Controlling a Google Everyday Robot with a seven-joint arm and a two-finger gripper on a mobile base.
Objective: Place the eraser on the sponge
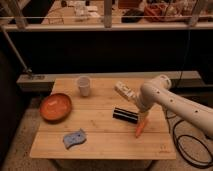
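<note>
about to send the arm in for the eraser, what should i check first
1. Eraser lying free on the table, nothing on it: ok.
2. Sponge flat, its top bare: ok.
3. Gripper centred over the eraser: not ok; it hangs off the eraser's right end, above the carrot.
4. Jaws open, holding nothing: ok.
5. Carrot apart from the eraser: ok.
6. Table between eraser and sponge free of the bowl: ok.

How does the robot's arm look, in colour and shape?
The arm is white, built of thick, rounded, smooth links. Its gripper, well above the table beside the eraser, is hard to tell from the white wrist. Small dark dots show on the links.
</note>
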